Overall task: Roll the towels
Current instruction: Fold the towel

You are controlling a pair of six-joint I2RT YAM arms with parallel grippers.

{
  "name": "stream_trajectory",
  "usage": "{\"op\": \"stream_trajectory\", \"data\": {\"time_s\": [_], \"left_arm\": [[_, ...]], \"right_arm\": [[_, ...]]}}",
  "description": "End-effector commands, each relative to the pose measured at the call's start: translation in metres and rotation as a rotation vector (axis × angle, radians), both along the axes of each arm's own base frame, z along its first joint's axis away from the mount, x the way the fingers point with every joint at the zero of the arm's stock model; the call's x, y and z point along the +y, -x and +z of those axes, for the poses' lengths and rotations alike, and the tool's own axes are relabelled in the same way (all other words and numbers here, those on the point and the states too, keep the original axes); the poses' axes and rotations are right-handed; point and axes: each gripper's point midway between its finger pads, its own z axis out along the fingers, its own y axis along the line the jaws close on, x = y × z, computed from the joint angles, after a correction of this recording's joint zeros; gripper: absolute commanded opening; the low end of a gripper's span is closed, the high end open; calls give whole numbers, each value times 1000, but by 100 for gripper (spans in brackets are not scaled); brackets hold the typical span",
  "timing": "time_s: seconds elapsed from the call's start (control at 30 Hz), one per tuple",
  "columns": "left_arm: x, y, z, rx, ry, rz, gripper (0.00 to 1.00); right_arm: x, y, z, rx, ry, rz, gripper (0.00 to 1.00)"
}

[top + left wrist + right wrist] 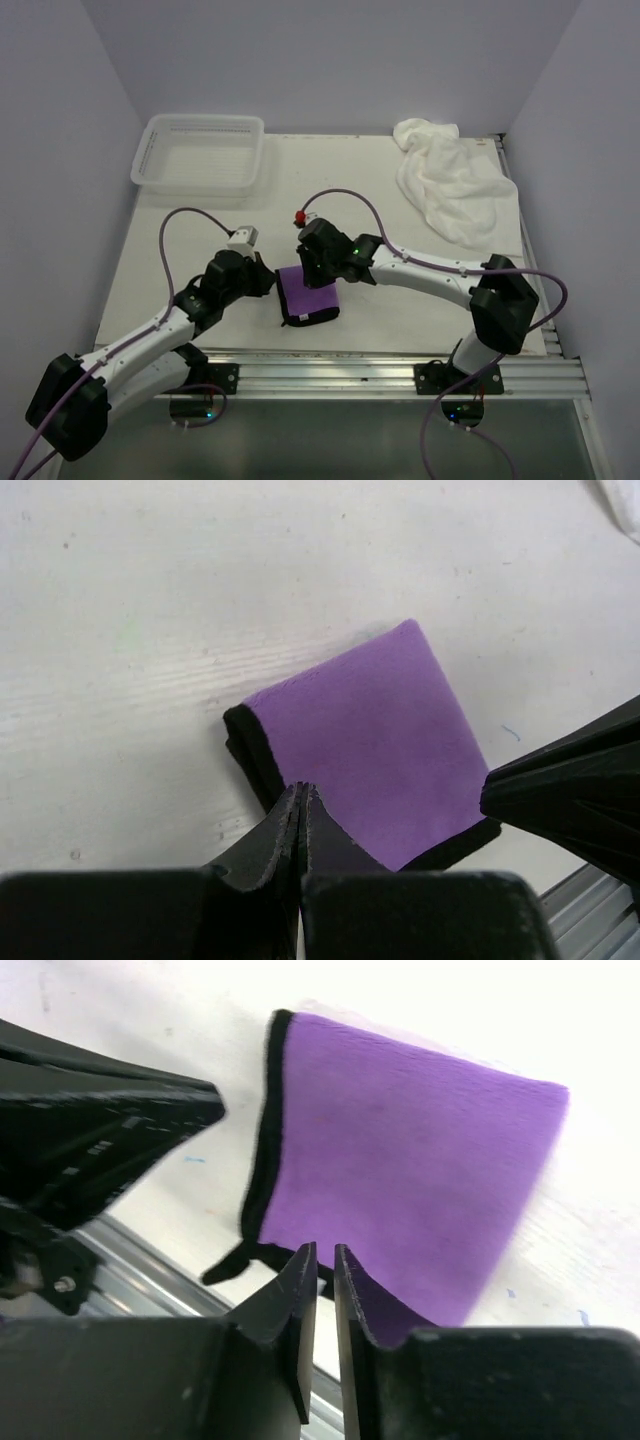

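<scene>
The small purple towel point(308, 295) with dark trim lies folded flat near the table's front edge, between my two grippers. My left gripper point(272, 283) is at its left side, shut and holding nothing, with its tips point(300, 788) over the dark-trimmed edge of the purple towel point(370, 740). My right gripper point(310, 270) hovers over the towel's far side. Its fingers point(325, 1252) stand a narrow slit apart above the purple towel point(400, 1150), with nothing between them. The large white towel point(450, 180) lies crumpled at the back right, away from both arms.
A white mesh basket point(200, 150) stands at the back left corner. An aluminium rail point(400, 375) runs along the table's front edge just below the purple towel. Grey walls close in the left, back and right sides.
</scene>
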Motion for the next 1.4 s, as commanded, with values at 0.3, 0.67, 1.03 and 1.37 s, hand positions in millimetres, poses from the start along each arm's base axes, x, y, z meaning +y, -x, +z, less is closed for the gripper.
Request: {"op": "stream_trajectory", "data": {"time_s": [0.3, 0.67, 1.03, 1.37], "left_arm": [[-45, -35, 27, -90, 92, -99, 0], [-34, -40, -6, -47, 3, -58, 0], [-14, -37, -46, 57, -120, 6, 0], [-21, -29, -50, 88, -91, -28, 0]], "right_arm": [[-44, -43, -3, -15, -14, -138, 11], [-33, -68, -31, 37, -14, -127, 10], [-38, -66, -80, 105, 37, -131, 9], [-38, -71, -40, 52, 19, -115, 20]]}}
